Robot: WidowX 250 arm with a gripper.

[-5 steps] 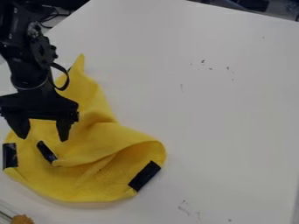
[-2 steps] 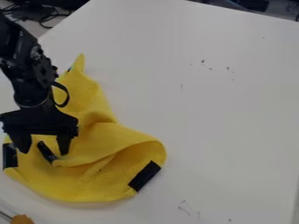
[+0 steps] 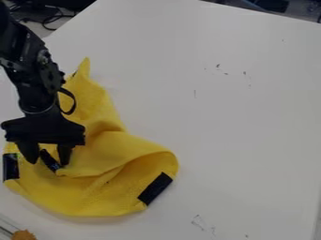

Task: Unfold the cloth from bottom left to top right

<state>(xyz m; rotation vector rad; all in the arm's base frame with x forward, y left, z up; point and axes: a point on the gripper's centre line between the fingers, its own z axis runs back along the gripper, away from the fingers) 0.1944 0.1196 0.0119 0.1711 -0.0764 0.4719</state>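
Arm: black, comes in from upper left of frame, hangs down over left part of cloth; black cable loop (image 3: 71, 101) at its side.
Gripper: black gripper (image 3: 48, 163), left side of frame below mid-height, tips pointing down at cloth.
Jaws: spread, gap between them, middle black strip lies in the gap; can't tell if tips touch cloth.
Cloth: yellow cloth (image 3: 141, 157), left and lower left of frame, on table, rumpled, part folded over; narrow peak points to top of frame, rounded fold bulges right, lower layer shows under it.
Strips on cloth: middle black strip (image 3: 50, 161), slanted, at corner of folded-over part; left black strip (image 3: 11, 166), upright, at cloth's left edge; right black strip (image 3: 155, 188), slanted, near cloth's lower right edge.
Table: white table (image 3: 251, 122), dark scuffs (image 3: 218, 66) upper right of centre, more toward bottom.
Lower left corner: orange-brown item (image 3: 24, 235), cut off by frame, apart from cloth.
Upper left, past table: dark cables (image 3: 52, 19).
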